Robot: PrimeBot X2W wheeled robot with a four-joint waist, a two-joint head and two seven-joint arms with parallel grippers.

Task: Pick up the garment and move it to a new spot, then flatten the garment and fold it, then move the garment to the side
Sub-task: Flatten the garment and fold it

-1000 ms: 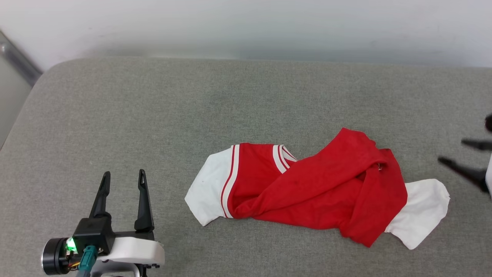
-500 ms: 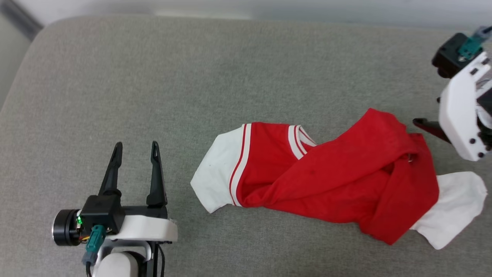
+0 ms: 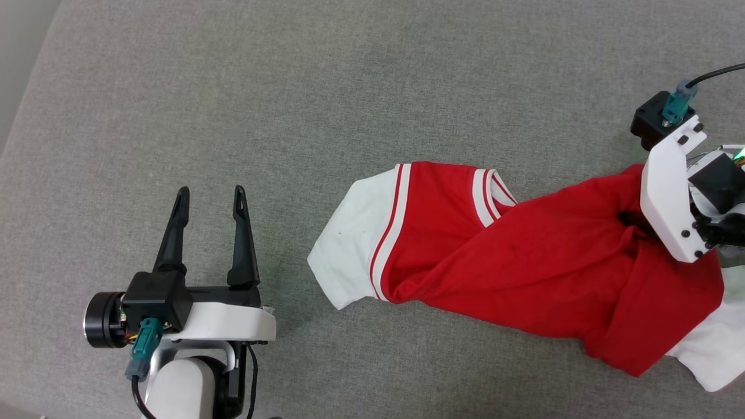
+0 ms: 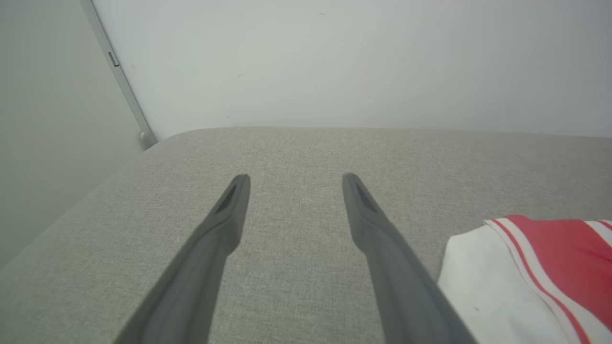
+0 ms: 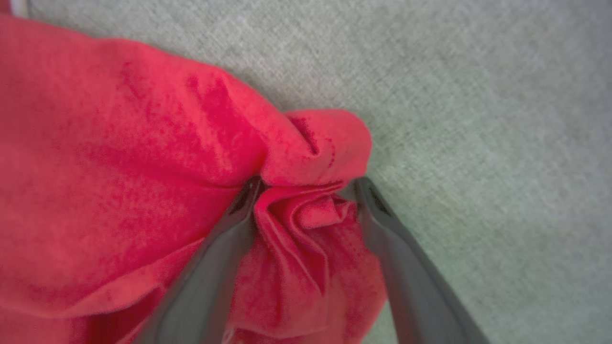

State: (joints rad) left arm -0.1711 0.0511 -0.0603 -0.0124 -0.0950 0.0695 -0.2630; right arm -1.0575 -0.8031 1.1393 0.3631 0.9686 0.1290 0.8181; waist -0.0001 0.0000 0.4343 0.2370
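Down on the grey woven cushion (image 3: 291, 87), your right gripper (image 5: 307, 184) straddles a bunched fold of the garment (image 3: 524, 273). Its two dark fingers (image 5: 215, 267) are spread, with crumpled red cloth packed between them and touching both inner faces. In the head view the white wrist bracket (image 3: 669, 198) sits over the garment's right end, so you cannot see the fingertips there.

The garment lies twisted across the right half of the cushion, a soft matte red knit rolled into a loose diagonal rope. One white short sleeve (image 3: 349, 262) fans flat at its left end, edged by red-and-white striped trim (image 3: 387, 233). A second band of stripes (image 3: 486, 198) peeks out at the top of the twist. More white fabric (image 3: 713, 355) spills from under the red at the lower right edge.

Your left gripper (image 3: 210, 189) rests low over bare cushion, well apart from the garment's white sleeve, its tapered fingers parted and holding nothing. From the left wrist view, the sleeve's rounded corner (image 4: 483, 286) lies just beside the right-hand finger. The cushion's curved far edge meets a plain pale wall (image 4: 334, 57).
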